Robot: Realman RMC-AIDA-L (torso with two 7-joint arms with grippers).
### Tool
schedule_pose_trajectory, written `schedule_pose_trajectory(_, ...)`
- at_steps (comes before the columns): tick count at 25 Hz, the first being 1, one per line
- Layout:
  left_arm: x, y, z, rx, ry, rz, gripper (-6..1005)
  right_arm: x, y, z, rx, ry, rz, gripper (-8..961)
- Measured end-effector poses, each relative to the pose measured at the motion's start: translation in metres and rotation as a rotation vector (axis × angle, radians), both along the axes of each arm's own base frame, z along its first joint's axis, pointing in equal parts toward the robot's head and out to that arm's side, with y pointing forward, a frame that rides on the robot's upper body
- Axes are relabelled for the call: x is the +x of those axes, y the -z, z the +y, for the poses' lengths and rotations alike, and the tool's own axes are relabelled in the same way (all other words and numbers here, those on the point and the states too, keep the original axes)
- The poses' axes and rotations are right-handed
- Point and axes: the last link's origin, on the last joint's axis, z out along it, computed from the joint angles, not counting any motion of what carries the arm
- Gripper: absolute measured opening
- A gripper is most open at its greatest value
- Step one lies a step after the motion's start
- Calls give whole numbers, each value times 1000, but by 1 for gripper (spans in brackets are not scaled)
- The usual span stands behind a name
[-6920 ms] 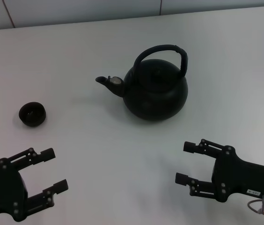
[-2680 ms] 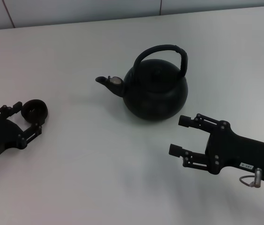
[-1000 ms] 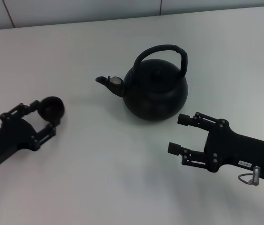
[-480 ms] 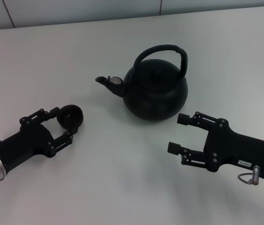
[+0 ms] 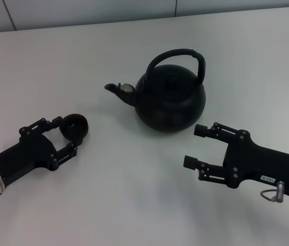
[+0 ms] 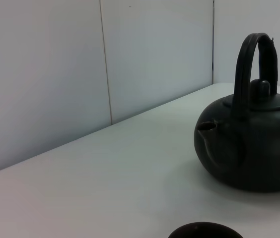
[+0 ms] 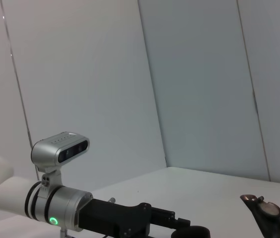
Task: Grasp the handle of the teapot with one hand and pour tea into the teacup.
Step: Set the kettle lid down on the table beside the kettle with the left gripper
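The matte-black teapot stands upright mid-table, its spout pointing left and its arched handle free. My left gripper is shut on the tiny black teacup, left of and nearer than the spout. I cannot tell whether the cup touches the table. My right gripper is open and empty, just in front of the teapot's right side. The left wrist view shows the teapot, its handle and the teacup's rim.
The white table ends at a pale panelled wall behind the teapot. The right wrist view shows my left arm with a green light, and the teapot's spout at the edge.
Earlier my left gripper carried the teacup to the right, toward the teapot's spout, then almost stopped. The right gripper has moved a little; the teapot has not moved.
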Motion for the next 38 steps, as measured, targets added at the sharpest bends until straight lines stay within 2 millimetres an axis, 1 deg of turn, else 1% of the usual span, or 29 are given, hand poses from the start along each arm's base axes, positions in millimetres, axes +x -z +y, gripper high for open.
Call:
schedule_pose_trajectory(30,0,-2,2,-3,5,8,661,-1,0,2,2,-5,0,783)
schedule_pose_trajectory(38,-1,-2,5,-39,-20,6,660,-1,0,2,3,-3,-2,785)
